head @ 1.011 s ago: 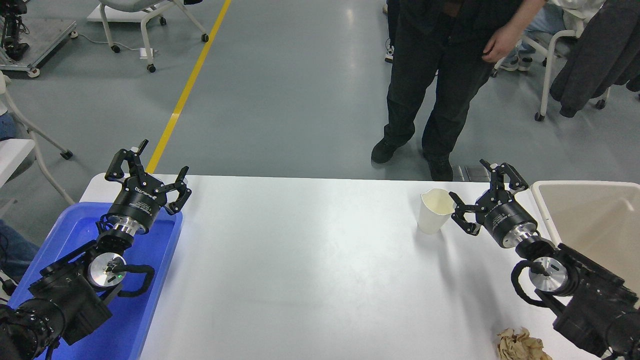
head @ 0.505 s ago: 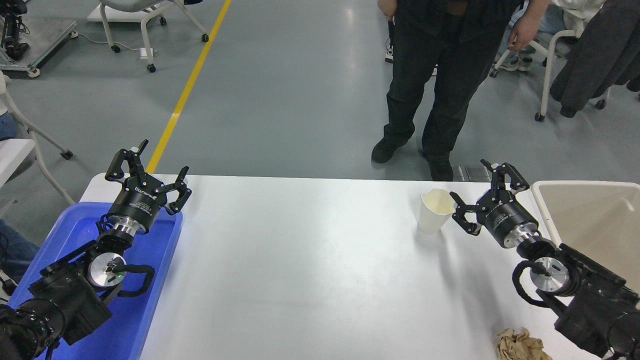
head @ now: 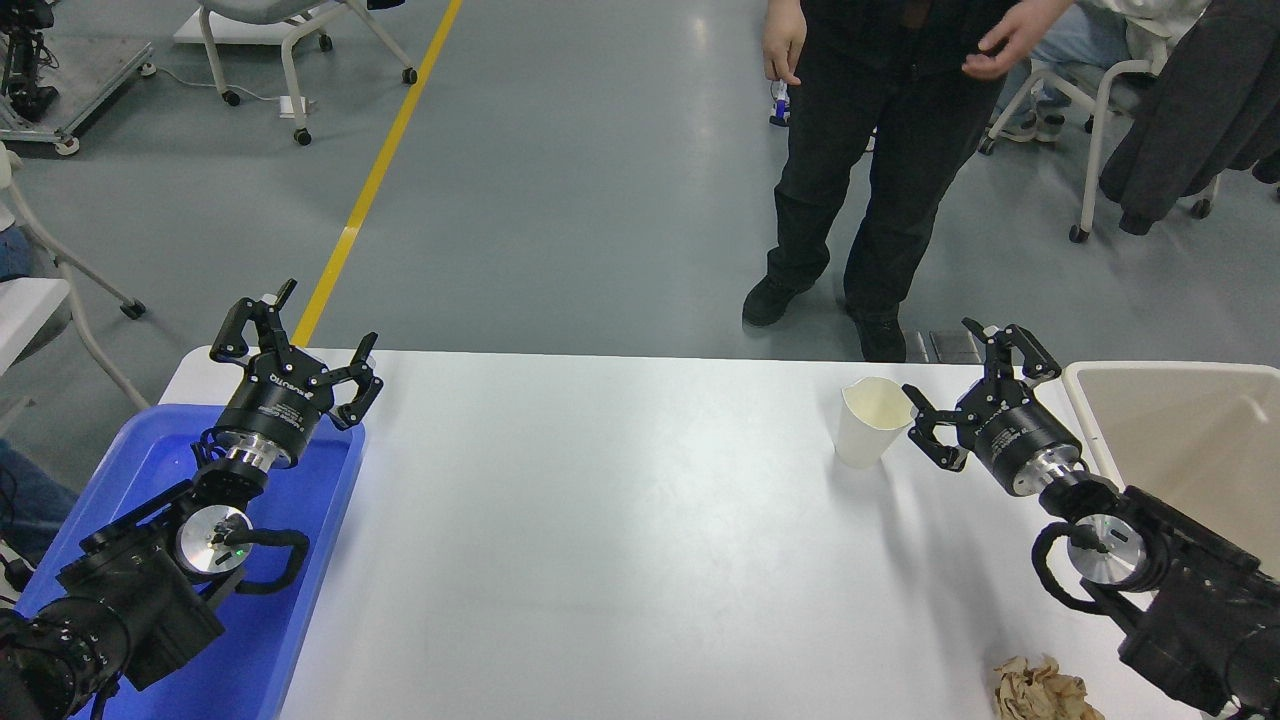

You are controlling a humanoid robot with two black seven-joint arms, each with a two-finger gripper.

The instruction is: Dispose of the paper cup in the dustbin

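Observation:
The white paper cup (head: 868, 421) stands upright near the table's far right edge, its cream inside showing. My right gripper (head: 962, 376) is open just to the right of the cup, its lower finger close beside the cup's rim, holding nothing. The beige dustbin (head: 1085, 376) sits at the table's right end, just right of this gripper. My left gripper (head: 300, 330) is open and parked at the left, over the far end of the blue tray.
A blue plastic tray (head: 330, 500) lies at the table's left edge under the left arm. A crumpled brown paper wad (head: 1040, 690) lies at the front right. A person in black (head: 870, 150) stands beyond the far edge, near the cup.
My right gripper has barely moved. The person at the far side has shifted their hands. The cup and left arm have not moved.

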